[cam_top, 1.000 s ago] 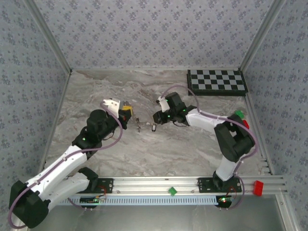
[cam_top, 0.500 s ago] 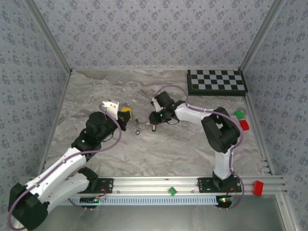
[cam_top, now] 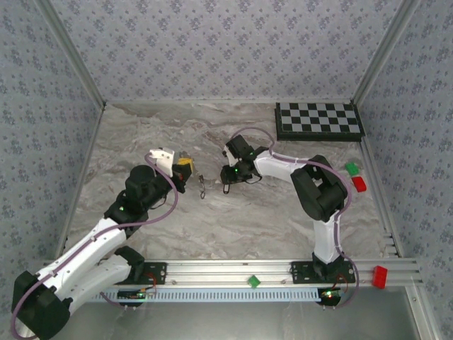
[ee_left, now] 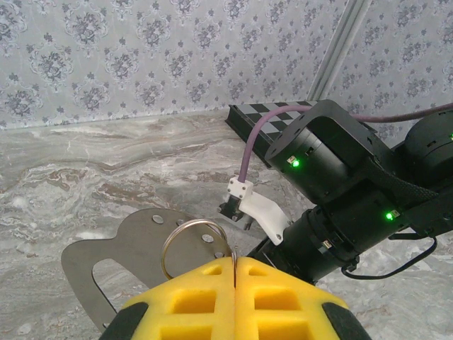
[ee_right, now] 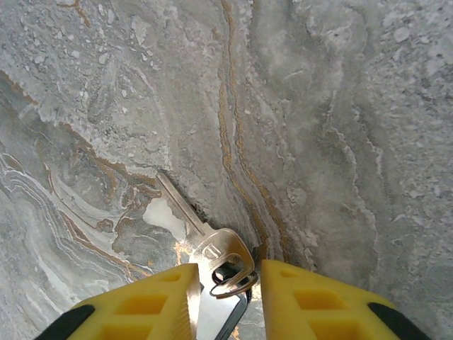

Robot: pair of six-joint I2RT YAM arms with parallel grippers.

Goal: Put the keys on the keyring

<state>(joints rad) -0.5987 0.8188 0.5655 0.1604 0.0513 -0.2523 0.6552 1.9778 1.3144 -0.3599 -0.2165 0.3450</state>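
**Right arm closing on a key; keyring waiting in the left fingers.**
Over the last second the right arm is folding its elbow leftward. The right gripper (ee_right: 226,273) is settling over a silver key (ee_right: 212,248) lying on the counter (ee_right: 340,142), fingers straddling its head; whether they are pinching it cannot be told. The left gripper (ee_left: 234,265), unmoved, is clenching the keyring (ee_left: 192,222) upright, just left of the key. Judgement: pick-up is under way, threading not begun.

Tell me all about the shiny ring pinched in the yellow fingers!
The keyring is a thin, shiny metal wire loop with an open middle. It stands upright, with its lower edge pinched between the shut yellow fingers of the left end effector. A flat grey metal plate with small holes sits right behind it. I cannot tell if they touch.
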